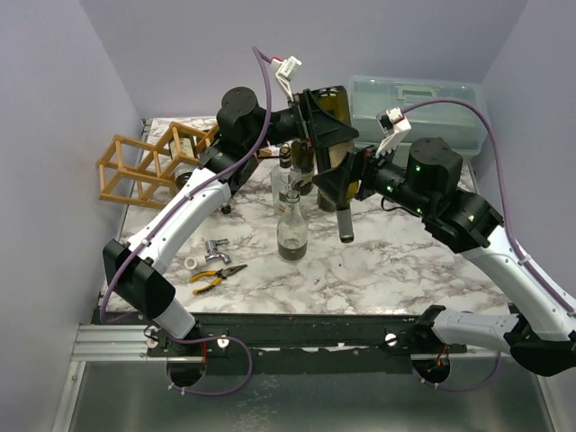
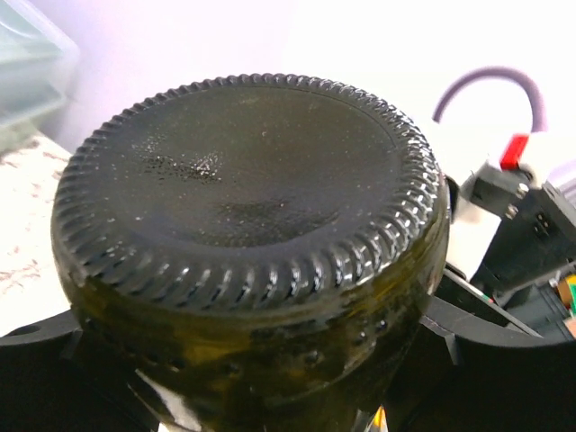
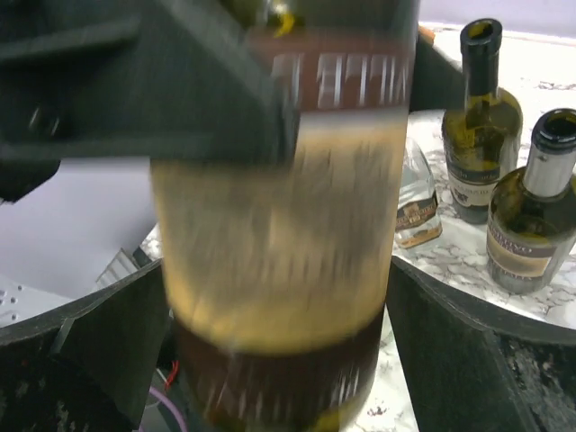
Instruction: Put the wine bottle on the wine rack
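left tool (image 1: 315, 121) holds wine bottle (image 1: 333, 105), clear of wine rack (image 1: 144, 168).

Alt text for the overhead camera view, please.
A wine bottle is held neck-down above a marble table by the left gripper, with the right gripper's open jaws around it. A wooden wine rack sits far left; other bottles stand below.
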{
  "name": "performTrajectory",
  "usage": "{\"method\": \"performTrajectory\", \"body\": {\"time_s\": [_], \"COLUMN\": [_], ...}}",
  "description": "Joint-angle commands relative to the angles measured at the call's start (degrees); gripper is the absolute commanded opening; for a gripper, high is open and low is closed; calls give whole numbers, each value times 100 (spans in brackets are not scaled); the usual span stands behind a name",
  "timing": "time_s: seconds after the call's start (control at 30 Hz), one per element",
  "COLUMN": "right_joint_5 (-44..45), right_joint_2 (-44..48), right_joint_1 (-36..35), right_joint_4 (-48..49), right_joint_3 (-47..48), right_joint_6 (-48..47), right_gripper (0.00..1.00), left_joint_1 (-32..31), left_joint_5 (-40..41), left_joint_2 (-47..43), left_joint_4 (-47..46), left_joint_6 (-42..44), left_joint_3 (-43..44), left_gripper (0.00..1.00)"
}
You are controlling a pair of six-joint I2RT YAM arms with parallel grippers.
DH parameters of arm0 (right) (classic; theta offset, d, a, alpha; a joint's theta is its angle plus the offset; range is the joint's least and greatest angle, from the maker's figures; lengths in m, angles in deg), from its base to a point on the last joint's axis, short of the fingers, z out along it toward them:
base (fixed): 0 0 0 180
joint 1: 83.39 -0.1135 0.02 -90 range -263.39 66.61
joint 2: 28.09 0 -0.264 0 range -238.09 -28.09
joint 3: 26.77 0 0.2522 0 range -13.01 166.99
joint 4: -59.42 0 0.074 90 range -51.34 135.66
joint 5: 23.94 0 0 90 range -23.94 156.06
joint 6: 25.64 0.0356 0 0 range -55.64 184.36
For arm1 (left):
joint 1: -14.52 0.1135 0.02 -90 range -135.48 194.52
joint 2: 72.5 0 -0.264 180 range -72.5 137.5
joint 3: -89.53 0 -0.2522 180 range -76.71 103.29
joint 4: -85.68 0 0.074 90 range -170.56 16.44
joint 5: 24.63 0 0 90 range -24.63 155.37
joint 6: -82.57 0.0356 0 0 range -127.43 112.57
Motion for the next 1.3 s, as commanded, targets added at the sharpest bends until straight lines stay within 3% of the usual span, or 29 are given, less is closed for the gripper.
{"method": "performTrajectory", "body": {"time_s": [0.0,0.1,0.17,0.23,0.3,0.33,0.4,0.43,0.47,0.73,0.93,1.07,1.27], "right_joint_5": [573,644,773,883,892,920,1035,1114,1147,1726,2104,1948,1783], "right_joint_2": [-123,-218,-219,-179,12,166,475,602,707,1303,1460,1391,1349], "right_joint_1": [-27,-27,-27,-27,-22,-27,-26,-22,-27,-26,-26,-25,-26], "right_joint_4": [465,543,674,777,1078,1290,1798,2032,2197,3067,3003,2992,3186], "right_joint_3": [214,237,117,16,-241,-420,-913,-1106,-1263,-2001,-1709,-1392,-1296], "right_joint_6": [190,155,157,162,251,356,710,881,1031,1642,1652,1608,1665], "right_gripper": [100,100,92,52,2,1,1,1,1,1,1,1,1], "left_joint_1": [-220,-232,-258,-264,-265,-264,-269,-268,-269,85,104,-380,-1370], "left_joint_5": [-370,-310,-386,-453,-415,-379,-194,-83,27,1037,431,180,1094], "left_joint_2": [-120,-118,-64,-14,-24,-40,-108,-182,-240,-1161,-1575,-1701,-1739], "left_joint_4": [135,186,218,278,363,417,455,465,477,580,886,1429,2468], "left_joint_6": [165,216,229,267,355,408,476,566,658,1321,1684,1949,2777], "left_joint_3": [445,457,542,622,653,655,578,514,460,-426,-1083,-1388,-1402], "left_gripper": [0,0,0,0,0,12,49,84,97,99,86,80,80]}}
